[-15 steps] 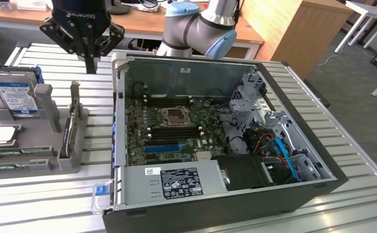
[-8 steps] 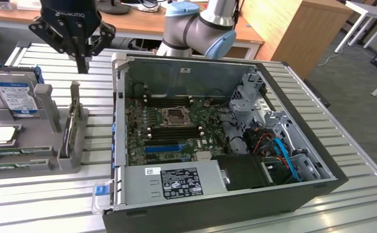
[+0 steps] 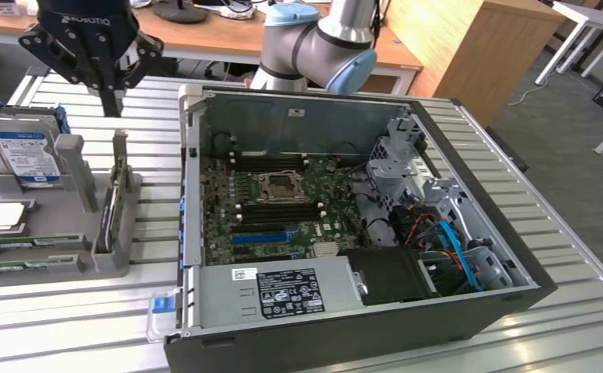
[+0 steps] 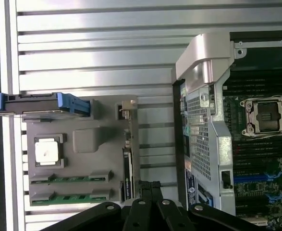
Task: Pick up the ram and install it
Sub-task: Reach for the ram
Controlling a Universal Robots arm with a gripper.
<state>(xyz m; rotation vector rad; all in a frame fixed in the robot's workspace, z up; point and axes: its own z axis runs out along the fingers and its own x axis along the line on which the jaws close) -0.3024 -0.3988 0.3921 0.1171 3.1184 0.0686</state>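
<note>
Ribbed aluminium table [image 3: 74, 311] is carrying the whole layout, with a wooden desk [image 3: 229, 40] standing behind it. The ram [image 4: 68, 179] is lying flat in a slot of the grey fixture [image 4: 88, 142], its green edge facing up between two grey end clips, and nothing is touching it. A second green stick [image 4: 68, 197] is lying parallel, just beside it, in the next slot of the same fixture. A square silver processor chip [image 4: 47, 151] is sitting in its own recess near the two sticks. A hard drive [image 3: 27, 155] with blue side rails is standing upright at the fixture's far end, and a thin card [image 3: 115, 198] is standing on edge along the fixture side nearest the computer.

The gripper [image 3: 112, 97] is hanging above that far end of the fixture, raised clear of it and well apart from the ram — its black fingers [image 3: 109, 81] are pressing together and pointing straight down, with nothing between them.

On the exterior view's right, the computer case [image 3: 385, 342] is lying on its side with the panel off. Inside it the motherboard [image 3: 328, 206] is facing up, showing an open processor socket [image 3: 277, 186], dark memory slots on either side of it and a blue slot [image 3: 265, 237] below. A silver power supply [image 3: 280, 291] is filling the near corner. The arm [image 3: 328, 39], grey with blue caps, is bending behind the case.
</note>
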